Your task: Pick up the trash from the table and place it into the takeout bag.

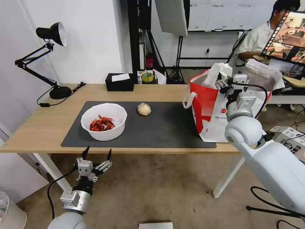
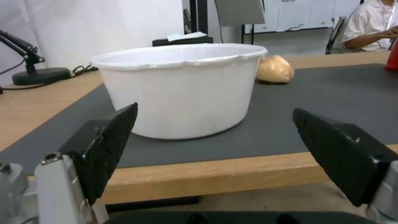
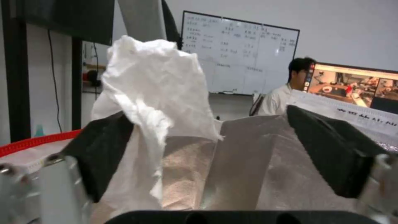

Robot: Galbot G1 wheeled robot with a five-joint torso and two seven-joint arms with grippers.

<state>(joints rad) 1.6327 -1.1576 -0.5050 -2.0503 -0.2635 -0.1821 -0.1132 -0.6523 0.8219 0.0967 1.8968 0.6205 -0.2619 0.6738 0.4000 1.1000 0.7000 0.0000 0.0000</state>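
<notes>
Right wrist view: crumpled white tissue sits over the mouth of the big red-and-white takeout bag w/ silver foil lining, draped against one pad of the right gripper. Jaws are wide apart, so the tissue looks released, just clinging to or resting by that pad; can't tell if it's fully free. Head view puts the same tissue at the bag's top opening, right gripper above it. Bag stands on the right end of the long light-wood surface, partly on the dark grey mat.

Step in hand, by my read: dropping the tissue into the bag, near done.

Still on the mat: white round bowl of red crayfish shells at left, beige wrapped ball near mid, well apart from the bag. Left gripper hangs a little above surface level at the near edge, in front of the bowl, jaws apart and empty. Left wrist view looks level at the bowl, ball behind it.

Next move likely calls for: shake or lift the right arm clear so the tissue falls inside, then go for the ball or bowl. Bowl is wide w/ a thin rim & loose shells, so needs a rim pinch and a level carry.

Black tissue box at the far edge stays put.
</notes>
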